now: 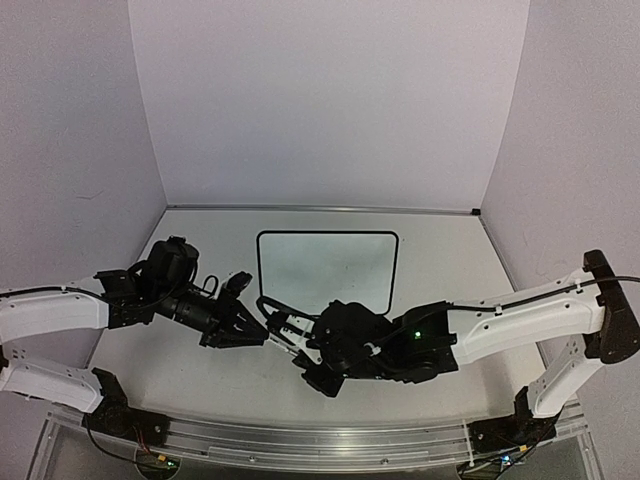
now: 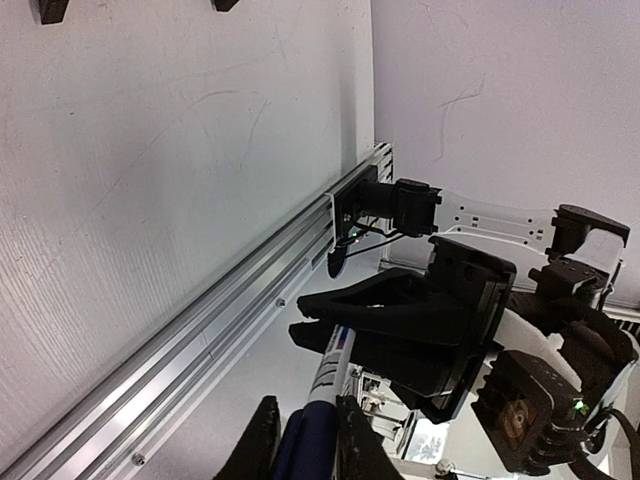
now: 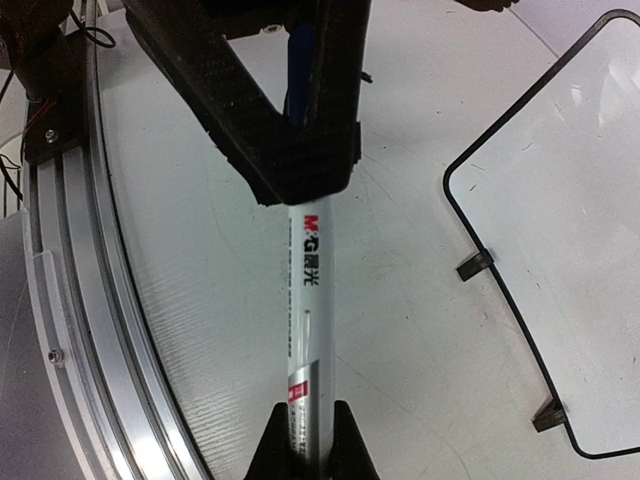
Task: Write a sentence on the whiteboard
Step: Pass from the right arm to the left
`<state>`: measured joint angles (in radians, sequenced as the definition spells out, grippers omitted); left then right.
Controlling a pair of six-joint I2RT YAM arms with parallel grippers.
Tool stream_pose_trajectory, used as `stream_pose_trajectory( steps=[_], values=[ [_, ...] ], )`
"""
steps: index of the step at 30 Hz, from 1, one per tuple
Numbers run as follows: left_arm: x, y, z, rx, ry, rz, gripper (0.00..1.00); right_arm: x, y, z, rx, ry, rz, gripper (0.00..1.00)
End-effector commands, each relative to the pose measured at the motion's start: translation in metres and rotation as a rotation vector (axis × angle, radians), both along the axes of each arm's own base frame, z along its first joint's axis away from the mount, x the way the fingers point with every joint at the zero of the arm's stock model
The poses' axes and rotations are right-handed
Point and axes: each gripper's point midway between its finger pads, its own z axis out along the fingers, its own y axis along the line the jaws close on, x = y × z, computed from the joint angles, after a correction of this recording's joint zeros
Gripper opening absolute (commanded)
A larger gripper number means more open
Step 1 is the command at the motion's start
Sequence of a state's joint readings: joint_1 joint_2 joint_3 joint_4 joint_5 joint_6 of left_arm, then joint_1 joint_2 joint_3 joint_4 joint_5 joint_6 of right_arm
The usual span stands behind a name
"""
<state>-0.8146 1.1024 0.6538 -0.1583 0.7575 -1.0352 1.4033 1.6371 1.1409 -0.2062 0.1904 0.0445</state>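
Note:
The whiteboard [image 1: 327,270] lies flat mid-table, white with a thin black frame; its corner and two small black feet [image 3: 475,263] show in the right wrist view. Its surface is blank; no sentence shows on it. In front of the board a white marker [image 3: 312,310] with a blue cap [image 2: 310,440] hangs between the two grippers. My right gripper [image 3: 310,408] is shut on the marker's barrel end. My left gripper [image 2: 305,405] is closed round the blue cap. In the top view the left gripper [image 1: 256,335] and right gripper [image 1: 277,322] meet tip to tip.
An aluminium rail [image 1: 330,440] runs along the near table edge, just below the grippers, also in the left wrist view as the rail [image 2: 200,340]. White walls enclose the table on three sides. The right arm's black wrist [image 2: 540,390] is close to the left fingers.

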Motion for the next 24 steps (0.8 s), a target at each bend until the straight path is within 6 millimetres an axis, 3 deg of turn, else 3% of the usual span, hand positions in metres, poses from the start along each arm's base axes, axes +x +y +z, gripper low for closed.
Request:
stream_pose_trajectory(
  steps=[1,6,13,18,24],
  values=[
    [-0.002,0.001,0.007,-0.028,-0.014,0.001,0.09,0.004,-0.008,0.015,0.016,-0.036,-0.018,0.00],
    [-0.003,0.002,0.006,-0.036,-0.008,0.007,0.02,0.005,-0.013,0.020,0.026,-0.041,-0.024,0.00],
    [-0.002,0.002,0.008,-0.053,-0.005,0.012,0.26,0.002,-0.018,0.028,0.042,-0.042,-0.014,0.00],
    [0.001,0.002,0.009,-0.059,-0.005,0.022,0.38,0.000,-0.019,0.028,0.041,-0.032,-0.003,0.00],
    [0.003,0.002,0.012,-0.071,-0.001,0.026,0.42,-0.005,-0.017,0.022,0.026,-0.018,0.015,0.00]
  ],
)
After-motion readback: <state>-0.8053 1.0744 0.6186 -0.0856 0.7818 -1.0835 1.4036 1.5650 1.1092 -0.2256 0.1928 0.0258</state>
